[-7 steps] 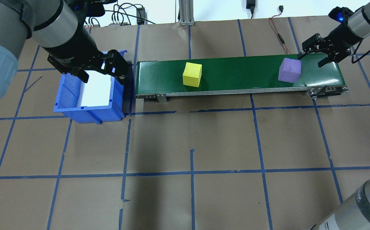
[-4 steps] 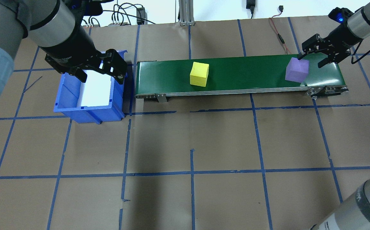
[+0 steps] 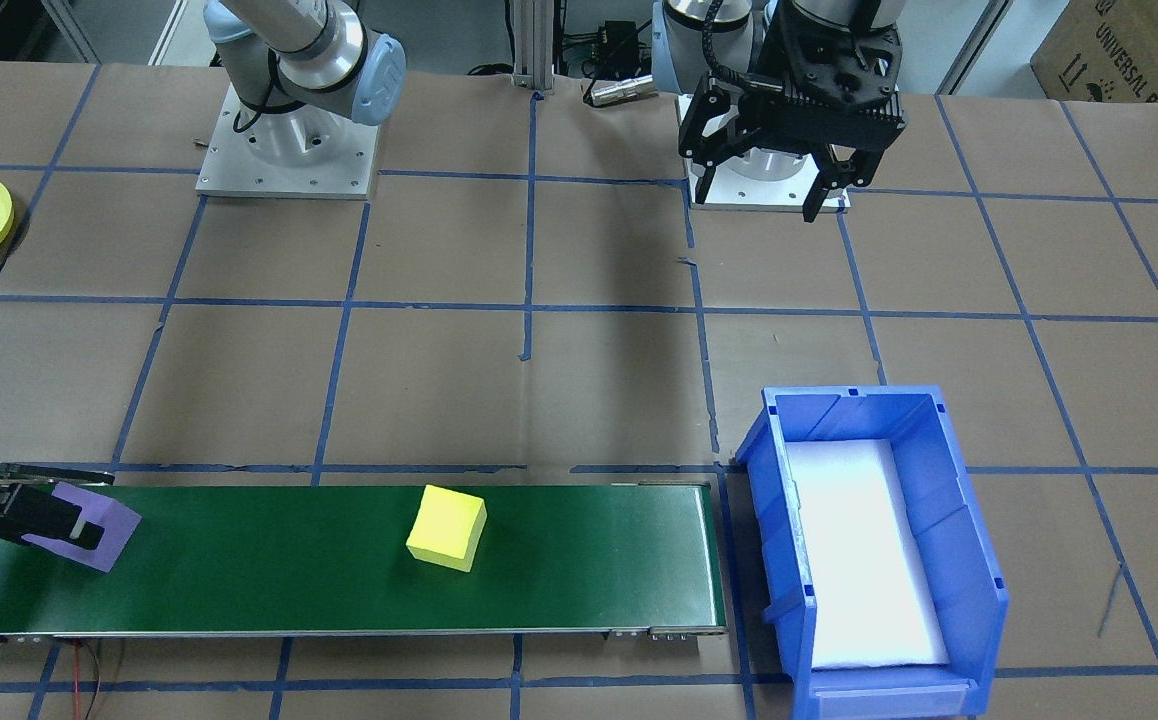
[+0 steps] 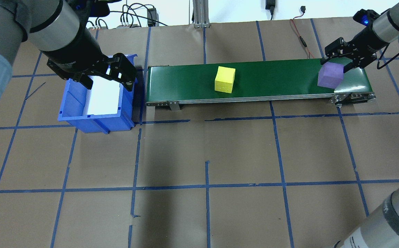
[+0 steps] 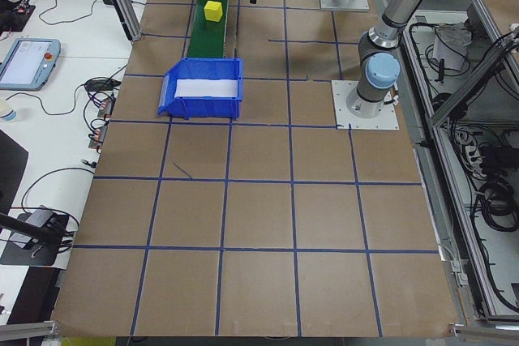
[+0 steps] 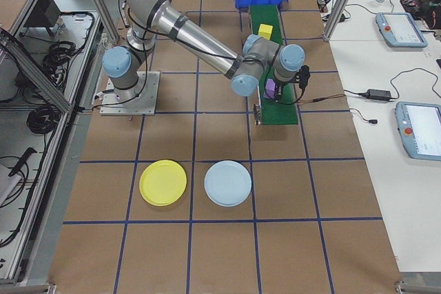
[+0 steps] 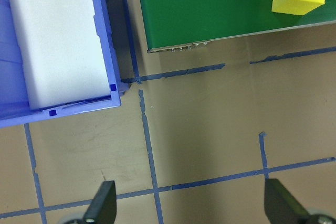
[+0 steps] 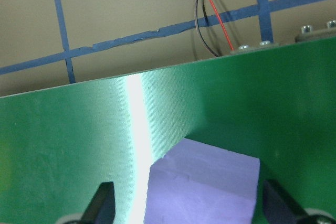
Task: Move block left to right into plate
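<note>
Right gripper [image 4: 335, 62]: jaws spread, astride purple block [image 4: 329, 77] on belt [image 4: 272, 77]. Close squarely before lifting. Left gripper [image 3: 773, 196]: open, empty.

The left claw [image 4: 107, 75] is hanging with its fingers spread wide, pointing down from a bent wrist. The right arm is reaching far out, its claw [image 4: 337, 60] gaping open, fingers [image 8: 102, 203] angled downward.

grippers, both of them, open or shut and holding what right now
Left gripper: open, holding nothing, above the table near the blue bin.
Right gripper: open, its fingers either side of the purple block, not shut on it.
</note>
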